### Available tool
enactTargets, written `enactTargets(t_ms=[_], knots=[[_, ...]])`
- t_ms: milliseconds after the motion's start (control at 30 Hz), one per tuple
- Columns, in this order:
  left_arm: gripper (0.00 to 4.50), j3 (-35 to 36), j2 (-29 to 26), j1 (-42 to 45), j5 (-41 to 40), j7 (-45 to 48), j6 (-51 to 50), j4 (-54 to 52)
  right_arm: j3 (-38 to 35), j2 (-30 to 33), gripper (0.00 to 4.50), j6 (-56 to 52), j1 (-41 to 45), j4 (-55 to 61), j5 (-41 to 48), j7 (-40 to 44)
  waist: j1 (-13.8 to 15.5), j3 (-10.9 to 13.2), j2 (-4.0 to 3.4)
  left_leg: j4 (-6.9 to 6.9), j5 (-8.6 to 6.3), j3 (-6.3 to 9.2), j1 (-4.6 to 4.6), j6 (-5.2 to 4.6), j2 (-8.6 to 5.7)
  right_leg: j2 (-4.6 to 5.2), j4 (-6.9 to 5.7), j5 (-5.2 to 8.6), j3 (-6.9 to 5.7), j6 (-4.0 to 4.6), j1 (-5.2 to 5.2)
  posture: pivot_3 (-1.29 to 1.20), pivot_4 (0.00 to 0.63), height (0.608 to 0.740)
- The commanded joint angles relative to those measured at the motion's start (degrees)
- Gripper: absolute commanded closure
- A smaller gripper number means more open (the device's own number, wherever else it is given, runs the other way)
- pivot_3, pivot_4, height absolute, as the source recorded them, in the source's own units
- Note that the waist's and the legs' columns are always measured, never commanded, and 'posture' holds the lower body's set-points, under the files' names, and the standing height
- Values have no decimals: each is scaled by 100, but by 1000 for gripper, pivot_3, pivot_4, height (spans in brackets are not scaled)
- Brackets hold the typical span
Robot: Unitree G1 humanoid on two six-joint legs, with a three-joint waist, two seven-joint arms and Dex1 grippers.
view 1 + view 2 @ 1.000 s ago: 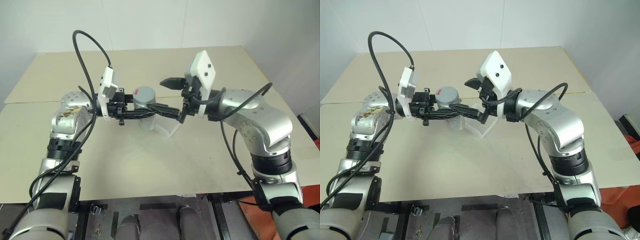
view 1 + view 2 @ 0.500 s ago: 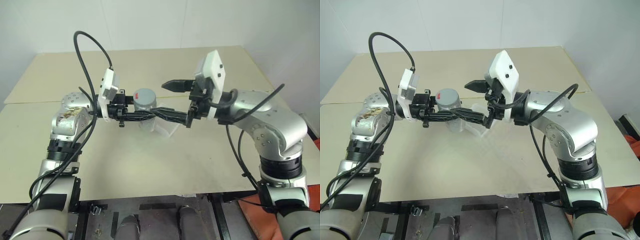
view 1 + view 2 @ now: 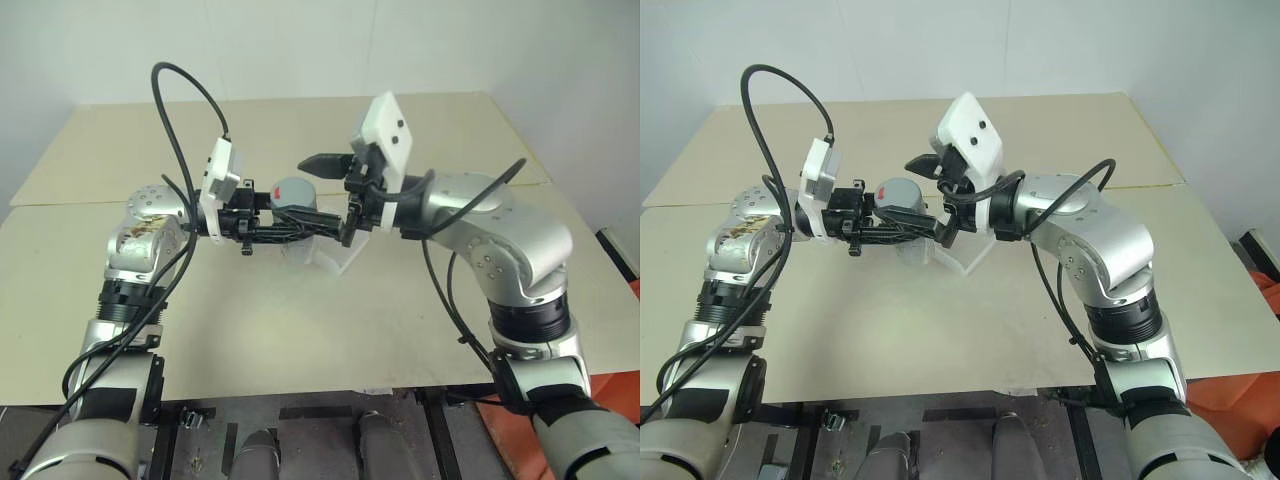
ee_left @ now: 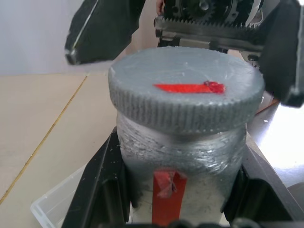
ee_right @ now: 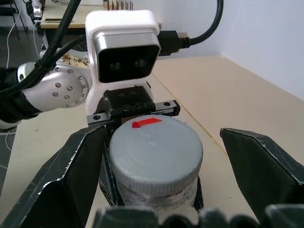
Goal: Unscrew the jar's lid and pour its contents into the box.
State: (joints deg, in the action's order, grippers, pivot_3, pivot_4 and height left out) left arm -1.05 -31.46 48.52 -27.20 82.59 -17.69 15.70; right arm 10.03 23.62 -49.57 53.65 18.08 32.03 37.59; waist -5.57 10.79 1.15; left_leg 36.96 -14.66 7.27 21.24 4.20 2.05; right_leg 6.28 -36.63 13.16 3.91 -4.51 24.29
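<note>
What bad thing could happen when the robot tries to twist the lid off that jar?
The right gripper is open around the lid, not yet gripping; if it closes off-centre it may slip. The left gripper holds the jar in the air, so a hard twist might turn or loosen it. The box sits below, and anything inside the jar might spill beside it.

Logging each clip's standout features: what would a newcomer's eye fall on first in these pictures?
The two arms meet in mid-air above the tan table. The left gripper is shut on the jar, held upright with its grey lid still on, a red mark on top. The right gripper stands open with a finger on either side of the lid, and the translucent box lies just below.
</note>
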Motion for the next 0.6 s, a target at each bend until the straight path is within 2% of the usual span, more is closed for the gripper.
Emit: enactTargets(t_ms=[33,267,433,600], knots=[[2524,97,-48,42,-100,-2,-6,-207,-55,-45,36,109,192,60,-63,31,-2,0,0,0,0,0,0,0,0,0,0,0,0,0,0,0,150,740],[2524,100,-56,19,-97,-8,2,-221,-70,-104,36,99,202,56,-73,71,-2,0,0,0,0,0,0,0,0,0,0,0,0,0,0,0,150,740],[2524,96,-55,12,-97,-11,0,-228,-114,-121,1654,92,231,79,-54,67,-5,0,0,0,0,0,0,0,0,0,0,0,0,0,1,0,150,740],[2524,80,-67,-32,-97,-3,4,-256,-170,-136,1745,85,246,88,-26,45,-4,0,0,0,0,0,0,0,0,0,0,0,0,0,0,0,150,740]])
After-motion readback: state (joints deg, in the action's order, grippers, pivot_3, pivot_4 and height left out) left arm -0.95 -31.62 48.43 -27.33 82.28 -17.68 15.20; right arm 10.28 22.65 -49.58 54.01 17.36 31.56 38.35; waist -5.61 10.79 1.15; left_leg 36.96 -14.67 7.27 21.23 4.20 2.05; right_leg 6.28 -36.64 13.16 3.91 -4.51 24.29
